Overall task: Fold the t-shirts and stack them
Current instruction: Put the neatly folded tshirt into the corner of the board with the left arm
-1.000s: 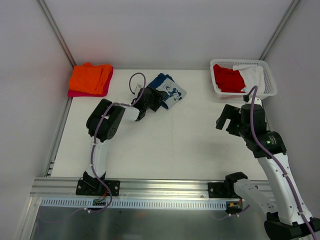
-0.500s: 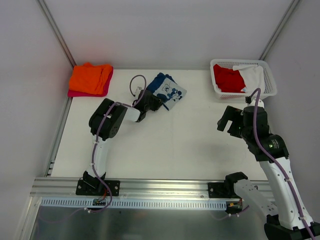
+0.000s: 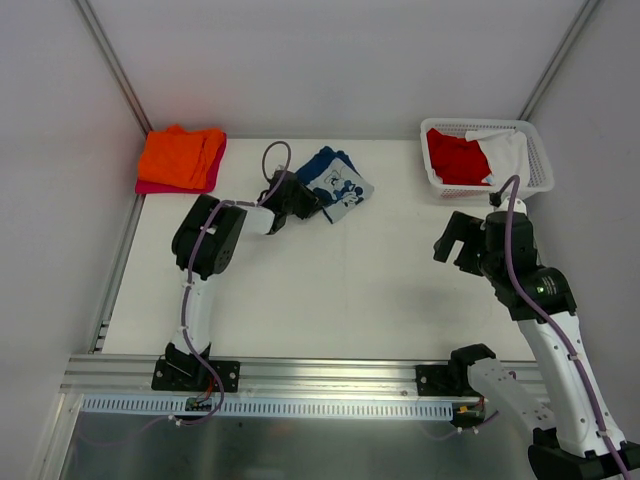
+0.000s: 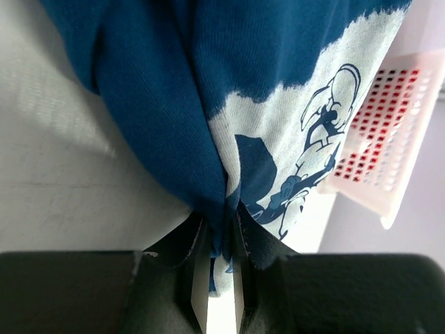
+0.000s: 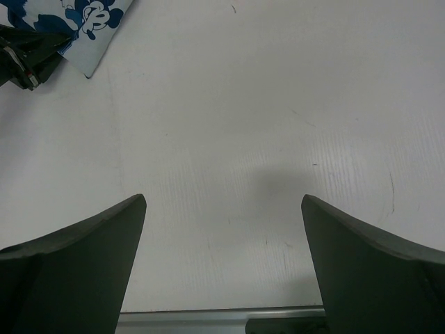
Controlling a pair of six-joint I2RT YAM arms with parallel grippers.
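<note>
Two end effectors are mine, and only one of them has hold of anything. My left end effector [image 4: 218, 240] is pressed together on a bunched fold of the navy blue t-shirt [image 3: 336, 184], the cloth gathered into a tight crease between my fingers [image 4: 199, 278]. From my left wrist the shirt spreads away from that pinch, dark blue on the left and upper part, with a pale panel printed with a blue cartoon figure on the right. Whether the cloth near the pinch rests on the desk [image 3: 330, 290] or is raised off it, I cannot tell. Seen from above, the shirt lies folded toward the far edge of the desk, left of centre, with my left arm reaching up to its near-left edge.

My right end effector [image 5: 222, 202] is spread wide and holds nothing; it hangs over bare desk on the right side, well apart from the navy shirt, a corner of which shows at the top left of my right wrist view.

In the far left corner an orange t-shirt [image 3: 181, 155] sits folded on top of a magenta-pink t-shirt [image 3: 158, 187]. At the far right stands a white lattice basket [image 3: 541, 176] holding a red t-shirt [image 3: 455, 158] and a white t-shirt [image 3: 508, 148] side by side.
</note>
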